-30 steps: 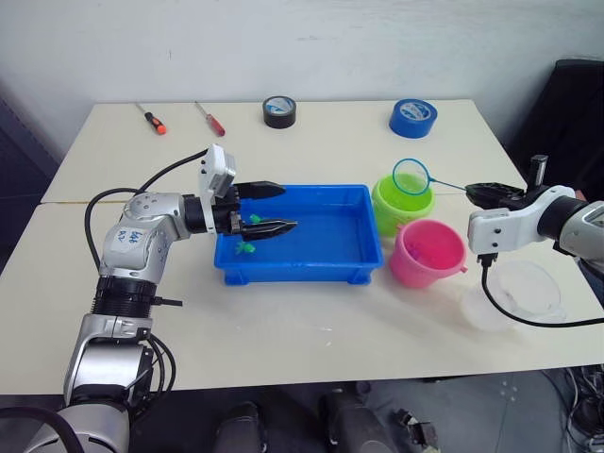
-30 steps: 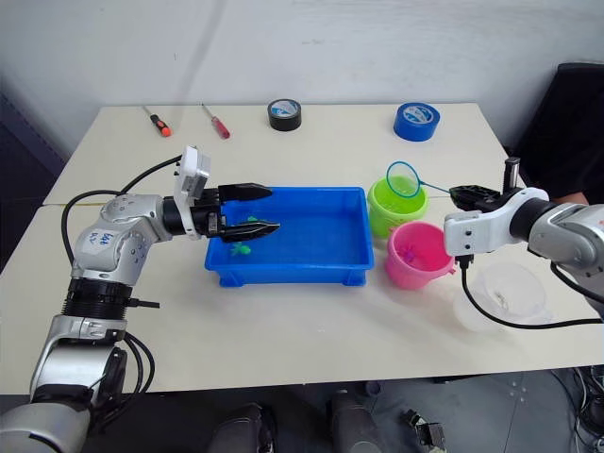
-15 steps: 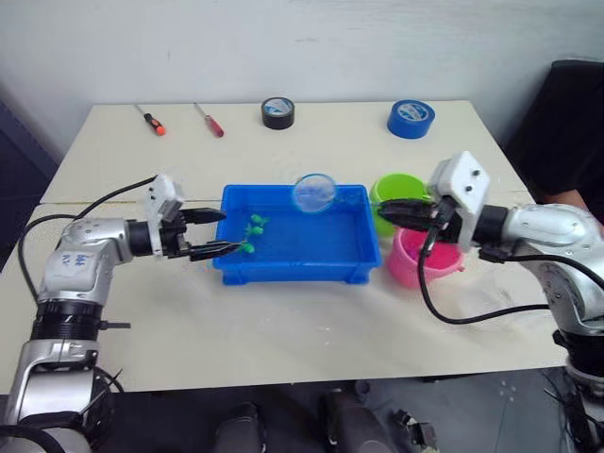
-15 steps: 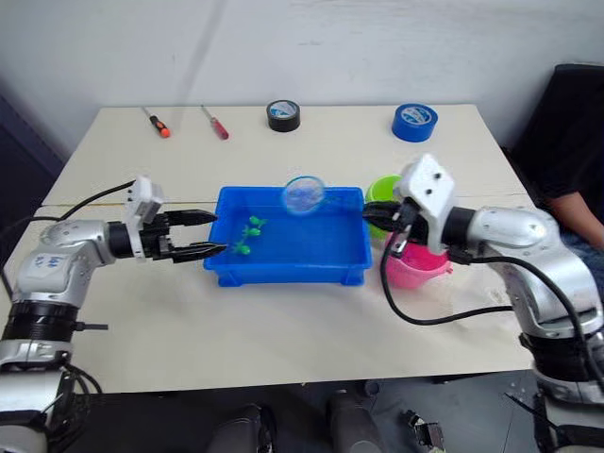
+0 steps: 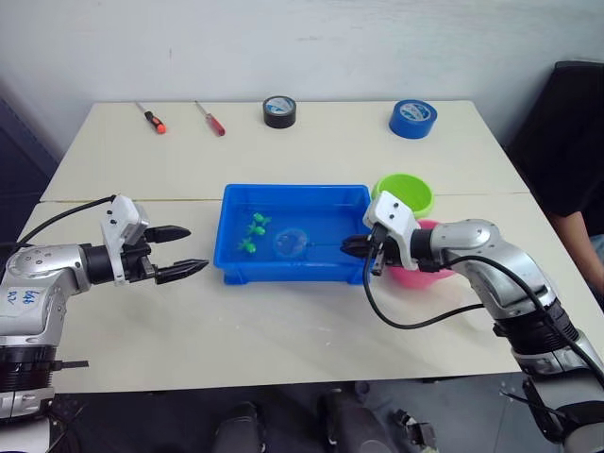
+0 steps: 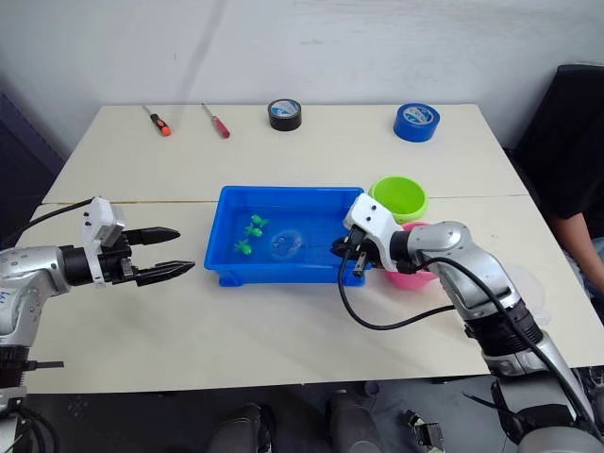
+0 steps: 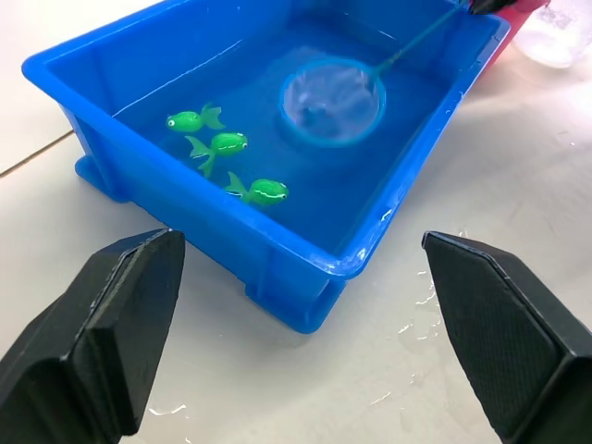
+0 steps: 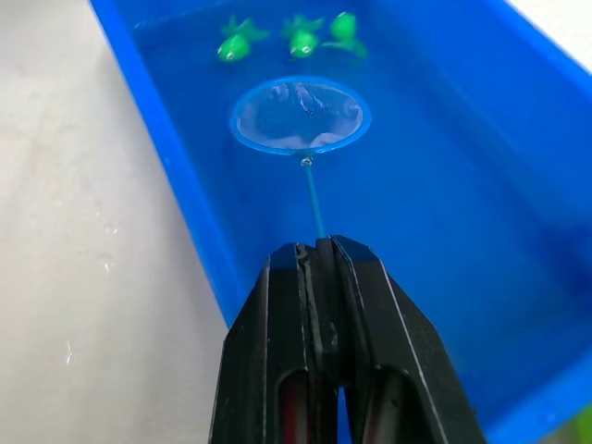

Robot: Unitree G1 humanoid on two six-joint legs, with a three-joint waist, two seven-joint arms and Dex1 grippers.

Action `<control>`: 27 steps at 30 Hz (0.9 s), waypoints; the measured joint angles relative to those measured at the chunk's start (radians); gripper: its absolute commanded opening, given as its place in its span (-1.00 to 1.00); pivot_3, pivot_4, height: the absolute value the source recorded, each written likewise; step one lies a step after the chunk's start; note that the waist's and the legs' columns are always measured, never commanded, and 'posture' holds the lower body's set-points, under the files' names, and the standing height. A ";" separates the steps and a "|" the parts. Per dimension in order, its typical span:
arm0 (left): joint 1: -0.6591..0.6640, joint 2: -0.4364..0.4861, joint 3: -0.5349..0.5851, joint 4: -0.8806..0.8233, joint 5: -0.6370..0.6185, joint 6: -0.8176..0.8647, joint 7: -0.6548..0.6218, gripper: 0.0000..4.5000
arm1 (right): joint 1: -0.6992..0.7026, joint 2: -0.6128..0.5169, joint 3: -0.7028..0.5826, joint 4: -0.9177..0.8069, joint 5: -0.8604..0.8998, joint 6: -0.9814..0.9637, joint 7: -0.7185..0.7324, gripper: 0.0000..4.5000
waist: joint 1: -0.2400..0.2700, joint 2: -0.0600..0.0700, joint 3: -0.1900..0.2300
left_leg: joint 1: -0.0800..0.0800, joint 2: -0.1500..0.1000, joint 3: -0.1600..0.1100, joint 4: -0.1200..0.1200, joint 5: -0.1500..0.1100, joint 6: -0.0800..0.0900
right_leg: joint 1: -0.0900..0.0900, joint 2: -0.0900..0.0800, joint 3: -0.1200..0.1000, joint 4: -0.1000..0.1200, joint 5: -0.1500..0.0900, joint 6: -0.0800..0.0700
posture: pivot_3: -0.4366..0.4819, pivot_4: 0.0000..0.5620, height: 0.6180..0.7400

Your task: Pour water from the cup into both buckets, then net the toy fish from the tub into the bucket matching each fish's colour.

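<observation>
A cream table (image 5: 311,321) stands against a pale wall. In the left eye view the blue tub (image 5: 295,273) sits mid-table with water in it. Three green toy fish (image 5: 253,234) float in the half of the tub toward the robot's left. The net (image 5: 290,243) lies low in the tub just beside them, its hoop near the middle and its thin handle running toward the right gripper (image 5: 351,246), whose fingers are clamped on the handle's end at the tub's right rim. The green bucket (image 5: 404,192) stands just beyond the tub's right end, and the pink bucket (image 5: 422,272) is nearer, partly hidden behind the right arm. The left gripper (image 5: 181,250) hovers over bare table just off the tub's left end, fingers spread wide and holding nothing. Along the far edge lie two red-handled screwdrivers (image 5: 149,118), a black tape roll (image 5: 278,110) and a blue tape roll (image 5: 412,117).

In the left wrist view the wide-spread fingers (image 7: 102,344) frame the tub, with the three fish in a loose row beside the net's hoop.

In the right wrist view the fingers (image 8: 324,370) press together on the handle; the hoop lies on the water, the fish just beyond it.
</observation>
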 measured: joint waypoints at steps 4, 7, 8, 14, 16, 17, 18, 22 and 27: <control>0.019 0.002 0.002 -0.011 -0.003 0.006 0.013 0.99 | -0.016 0.007 0.026 0.041 -0.058 -0.062 0.030 -1.00 | 0.000 0.000 0.000 | 0.000 0.000 0.000 0.000 0.000 0.000 | 0.000 0.000 0.000 0.000 0.000 0.000 | -0.05 -0.47 1.00; 0.019 0.003 0.004 -0.015 -0.003 0.007 0.022 0.99 | -0.024 0.038 0.043 0.074 -0.082 -0.081 0.047 -1.00 | -0.001 0.000 0.000 | 0.000 0.000 0.000 0.000 0.000 0.000 | 0.000 0.000 0.000 0.000 0.000 0.000 | -0.05 -0.47 1.00; 0.019 0.004 0.004 -0.017 -0.003 0.007 0.023 0.99 | -0.028 0.054 0.046 0.081 -0.088 -0.082 0.054 -1.00 | -0.001 0.000 0.000 | 0.000 0.000 0.000 0.000 0.000 0.000 | 0.000 0.000 0.000 0.000 0.000 0.000 | -0.05 -0.47 1.00; 0.003 0.004 0.004 -0.021 -0.003 0.007 0.031 0.99 | -0.093 0.153 0.091 0.163 -0.154 -0.125 0.052 -1.00 | -0.003 0.000 0.000 | 0.000 0.000 0.000 0.000 0.000 -0.001 | 0.000 0.000 -0.001 0.000 0.000 0.000 | -0.05 -0.47 1.00; -0.005 0.005 0.004 -0.021 -0.003 0.006 0.032 0.99 | -0.097 0.173 0.095 0.192 -0.174 -0.139 0.051 -1.00 | -0.002 0.000 0.000 | 0.000 0.000 0.000 0.000 0.000 -0.001 | 0.000 0.000 -0.001 0.000 0.000 0.000 | -0.05 -0.47 1.00; -0.006 0.005 0.004 -0.021 -0.003 0.006 0.032 0.99 | -0.097 0.179 0.095 0.200 -0.177 -0.142 0.052 -1.00 | -0.001 0.000 0.000 | 0.000 0.000 0.000 0.000 0.000 -0.001 | 0.000 0.000 -0.001 0.000 0.000 0.000 | -0.05 -0.47 1.00; -0.006 0.005 0.004 -0.021 -0.003 0.006 0.032 0.99 | -0.097 0.185 0.096 0.207 -0.185 -0.143 0.052 -1.00 | -0.001 0.000 0.000 | 0.000 0.000 0.000 0.000 0.000 -0.001 | 0.000 0.000 -0.001 0.000 0.000 0.000 | -0.05 -0.47 1.00; -0.007 0.005 0.004 -0.021 -0.003 0.006 0.034 0.99 | -0.098 0.212 0.093 0.206 -0.187 -0.138 0.055 -1.00 | -0.002 0.000 0.000 | 0.000 0.000 -0.001 0.000 0.000 -0.001 | 0.000 0.000 -0.001 0.000 0.000 0.000 | -0.05 -0.47 1.00; -0.016 0.004 0.004 -0.021 -0.003 0.005 0.041 0.99 | -0.093 0.216 0.050 0.145 -0.144 -0.073 0.068 -1.00 | -0.003 0.000 0.000 | 0.000 0.000 -0.001 -0.001 0.000 -0.001 | 0.000 0.000 -0.002 0.000 0.000 0.000 | -0.05 -0.47 1.00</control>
